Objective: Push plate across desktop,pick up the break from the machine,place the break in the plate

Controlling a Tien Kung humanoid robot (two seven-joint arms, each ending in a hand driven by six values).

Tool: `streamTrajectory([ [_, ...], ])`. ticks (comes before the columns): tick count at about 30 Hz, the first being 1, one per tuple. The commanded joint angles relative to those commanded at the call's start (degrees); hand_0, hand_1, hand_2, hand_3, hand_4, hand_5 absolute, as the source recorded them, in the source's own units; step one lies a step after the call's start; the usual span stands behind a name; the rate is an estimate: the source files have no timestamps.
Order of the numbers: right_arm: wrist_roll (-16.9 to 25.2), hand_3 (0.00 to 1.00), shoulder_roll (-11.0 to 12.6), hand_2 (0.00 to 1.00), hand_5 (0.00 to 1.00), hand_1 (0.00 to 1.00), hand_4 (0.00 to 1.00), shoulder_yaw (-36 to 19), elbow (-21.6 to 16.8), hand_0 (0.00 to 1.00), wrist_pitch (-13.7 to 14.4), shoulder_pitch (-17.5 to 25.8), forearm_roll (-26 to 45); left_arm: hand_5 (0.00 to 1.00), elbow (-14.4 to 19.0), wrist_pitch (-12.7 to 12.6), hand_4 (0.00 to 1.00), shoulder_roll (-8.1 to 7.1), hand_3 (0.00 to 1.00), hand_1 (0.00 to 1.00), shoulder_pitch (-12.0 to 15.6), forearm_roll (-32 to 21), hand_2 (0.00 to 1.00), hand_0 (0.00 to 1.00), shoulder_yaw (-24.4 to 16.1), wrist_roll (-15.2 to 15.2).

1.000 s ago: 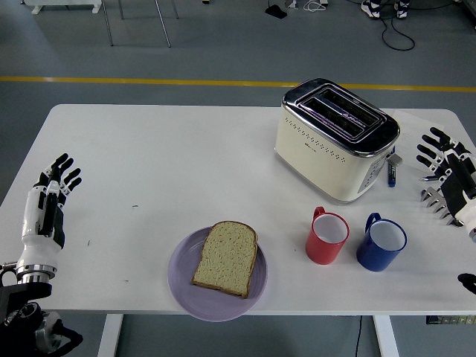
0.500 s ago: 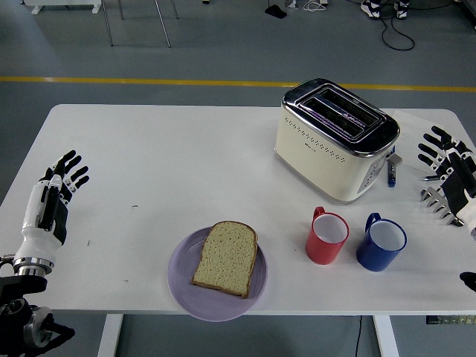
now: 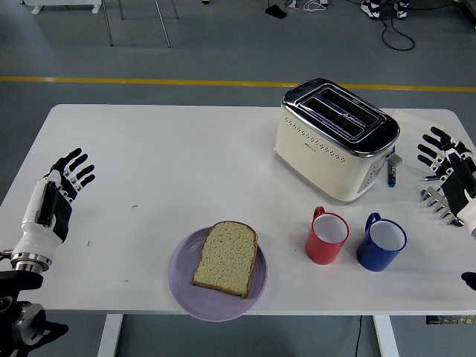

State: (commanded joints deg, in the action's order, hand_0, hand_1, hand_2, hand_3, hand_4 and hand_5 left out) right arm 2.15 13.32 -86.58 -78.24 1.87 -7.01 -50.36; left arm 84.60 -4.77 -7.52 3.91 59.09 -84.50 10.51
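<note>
Purple plate [image 3: 179, 287] is already holding the bread [image 3: 225, 258] near the bench's [image 3: 163, 156] front edge; both hands, left [image 3: 58, 195] and right [image 3: 446, 178], are hovering with fingers released, so probably nothing's left but pulling back.

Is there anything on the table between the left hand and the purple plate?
Nothing visible. The left hand hovers open near the table's left edge, and only bare white table lies between it and the purple plate, which holds the bread slice.
</note>
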Motion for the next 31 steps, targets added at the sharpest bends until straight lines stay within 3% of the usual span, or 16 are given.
streamTrajectory([
  [31, 0.07, 0.794, 0.20, 0.806, 0.600, 0.795, 0.510, -0.05, 0.12, 0.859, -0.35, 0.66, -0.04, 0.998, -0.49, 1.93, 0.572, -0.08, 0.841, 0.831, 0.30, 0.25, 0.876, 0.827, 0.10, -1.71],
])
